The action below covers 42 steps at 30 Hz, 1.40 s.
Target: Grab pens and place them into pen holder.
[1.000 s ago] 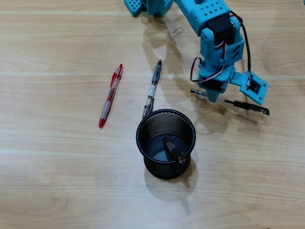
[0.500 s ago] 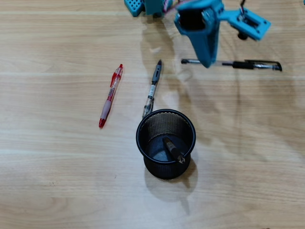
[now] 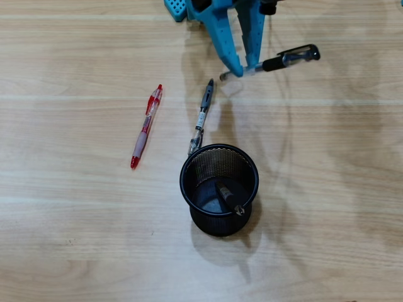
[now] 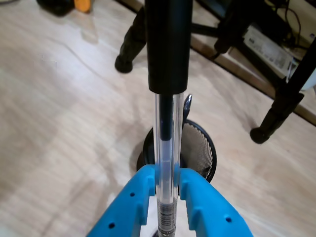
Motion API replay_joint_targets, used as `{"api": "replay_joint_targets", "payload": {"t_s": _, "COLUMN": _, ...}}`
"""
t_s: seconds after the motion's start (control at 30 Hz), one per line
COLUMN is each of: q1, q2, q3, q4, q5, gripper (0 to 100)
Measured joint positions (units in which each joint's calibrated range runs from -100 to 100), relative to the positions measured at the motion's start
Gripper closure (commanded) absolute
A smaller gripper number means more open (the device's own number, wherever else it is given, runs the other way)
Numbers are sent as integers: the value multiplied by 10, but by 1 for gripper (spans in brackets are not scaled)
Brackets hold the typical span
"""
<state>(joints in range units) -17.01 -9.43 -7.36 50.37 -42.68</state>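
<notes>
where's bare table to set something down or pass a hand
Free: the whole strip left of the red pen, everything below the holder, and the right side under the gripper and its clear pen. Crowded: between the red pen, grey pen and the holder.

In the overhead view the holder (image 3: 219,189) stands at centre with one pen (image 3: 228,197) inside it. A second pen (image 3: 201,115) lies just behind it (one end at the rim), a third (image 3: 146,126) farther left, and a fourth (image 3: 277,61) sits crosswise between the gripper (image 3: 242,68) fingers, behind and right.
</notes>
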Motion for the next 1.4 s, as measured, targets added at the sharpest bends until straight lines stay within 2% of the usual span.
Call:
{"api": "replay_joint_targets", "payload": {"t_s": 0.43, "q1": 6, "q2": 93, "q3": 137, "q4": -405, "q5": -76, "gripper": 98}}
{"api": "replay_joint_targets", "payload": {"t_s": 0.73, "q1": 33, "q2": 138, "q3": 280, "q4": -597, "q5": -80, "gripper": 98}}
{"api": "replay_joint_targets", "payload": {"t_s": 0.97, "q1": 59, "q2": 139, "q3": 333, "q4": -654, "q5": -80, "gripper": 98}}
{"api": "replay_joint_targets", "payload": {"t_s": 1.13, "q1": 64, "q2": 139, "q3": 334, "q4": -656, "q5": -80, "gripper": 88}}
{"api": "replay_joint_targets", "payload": {"t_s": 1.4, "q1": 64, "q2": 139, "q3": 334, "q4": -658, "q5": -80, "gripper": 87}}
